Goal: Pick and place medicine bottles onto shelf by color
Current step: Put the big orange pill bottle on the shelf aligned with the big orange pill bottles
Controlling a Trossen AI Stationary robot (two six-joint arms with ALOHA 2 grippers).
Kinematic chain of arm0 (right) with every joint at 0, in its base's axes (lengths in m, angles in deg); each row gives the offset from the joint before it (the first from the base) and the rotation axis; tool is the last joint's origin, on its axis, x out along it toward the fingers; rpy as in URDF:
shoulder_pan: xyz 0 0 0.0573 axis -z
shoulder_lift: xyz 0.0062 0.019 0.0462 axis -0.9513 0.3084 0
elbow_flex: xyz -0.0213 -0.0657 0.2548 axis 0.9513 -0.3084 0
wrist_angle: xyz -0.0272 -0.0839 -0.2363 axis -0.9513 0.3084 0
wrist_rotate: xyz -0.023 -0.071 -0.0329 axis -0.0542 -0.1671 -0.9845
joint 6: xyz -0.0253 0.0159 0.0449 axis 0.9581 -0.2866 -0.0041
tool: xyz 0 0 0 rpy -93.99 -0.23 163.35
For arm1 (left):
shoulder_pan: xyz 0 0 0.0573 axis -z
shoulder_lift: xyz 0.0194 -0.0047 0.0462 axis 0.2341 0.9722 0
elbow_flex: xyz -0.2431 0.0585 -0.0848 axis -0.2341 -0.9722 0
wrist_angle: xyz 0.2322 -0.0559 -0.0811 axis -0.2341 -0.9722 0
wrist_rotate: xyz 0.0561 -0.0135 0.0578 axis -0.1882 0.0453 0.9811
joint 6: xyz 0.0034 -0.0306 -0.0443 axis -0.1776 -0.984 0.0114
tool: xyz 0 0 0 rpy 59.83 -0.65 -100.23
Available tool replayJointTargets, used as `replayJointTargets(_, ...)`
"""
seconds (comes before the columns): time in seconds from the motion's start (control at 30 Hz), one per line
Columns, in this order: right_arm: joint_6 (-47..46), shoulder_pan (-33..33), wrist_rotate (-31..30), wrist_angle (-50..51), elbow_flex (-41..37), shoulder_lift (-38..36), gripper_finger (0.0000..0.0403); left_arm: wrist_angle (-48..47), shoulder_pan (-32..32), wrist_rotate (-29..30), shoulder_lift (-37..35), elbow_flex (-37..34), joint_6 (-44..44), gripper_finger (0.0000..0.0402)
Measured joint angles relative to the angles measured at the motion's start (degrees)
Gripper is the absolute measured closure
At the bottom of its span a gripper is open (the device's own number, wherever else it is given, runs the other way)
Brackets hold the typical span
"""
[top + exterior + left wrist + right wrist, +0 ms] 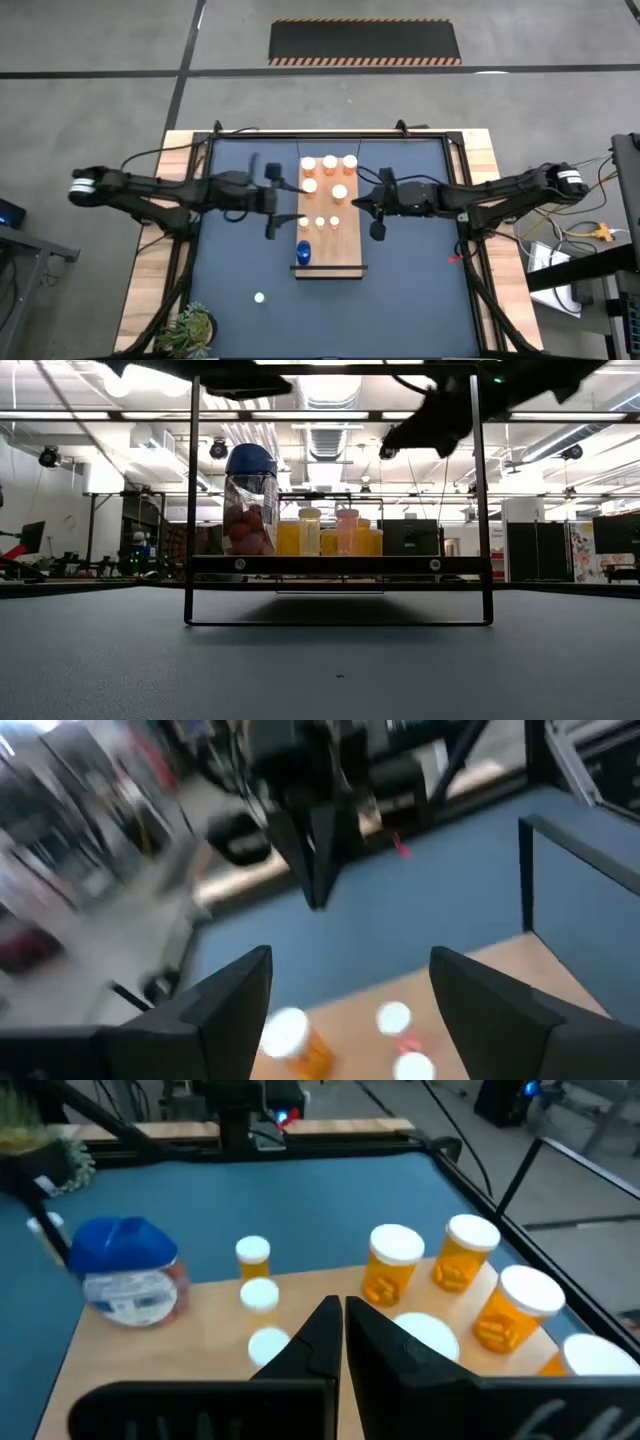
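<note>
The shelf (345,250) is a light-brown board in the middle of the blue table, raised on a black frame (340,565). Large orange bottles with white caps (329,161) stand at its far end and small ones (320,222) in a row across its middle. A blue bottle (303,251) stands near its near end. My left gripper (273,203) hovers open at the shelf's left edge, above the small bottles (290,1035). My right gripper (355,204) hovers shut over the shelf's right edge, its fingertips (340,1312) above the bottles (392,1265).
A small white-capped thing (259,297) lies on the blue table left of the shelf's near end. A green plant (190,328) sits at the near left corner. The pale wooden border (150,260) frames the table.
</note>
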State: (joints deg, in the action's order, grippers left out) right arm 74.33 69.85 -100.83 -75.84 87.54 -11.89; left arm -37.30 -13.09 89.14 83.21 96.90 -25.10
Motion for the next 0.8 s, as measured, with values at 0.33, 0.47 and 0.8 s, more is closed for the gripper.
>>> replayJointTargets(0.33, -1.99, 6.47, 0.11, 29.13, 23.08, 15.3, 0.0394, 20.72, -0.07, -0.39, -14.59, -17.84, 5.83, 0.0148)
replayJointTargets(0.47, -2.34, 9.54, 0.25, 37.38, 30.52, 22.48, 0.0394, 21.24, -0.06, 0.09, -17.58, -19.96, 5.74, 0.0148)
replayJointTargets(0.8, -3.08, 10.85, 0.52, 46.26, 39.97, 32.43, 0.0394, 22.7, -0.07, 14.23, -21.27, -22.4, 5.88, 0.0148)
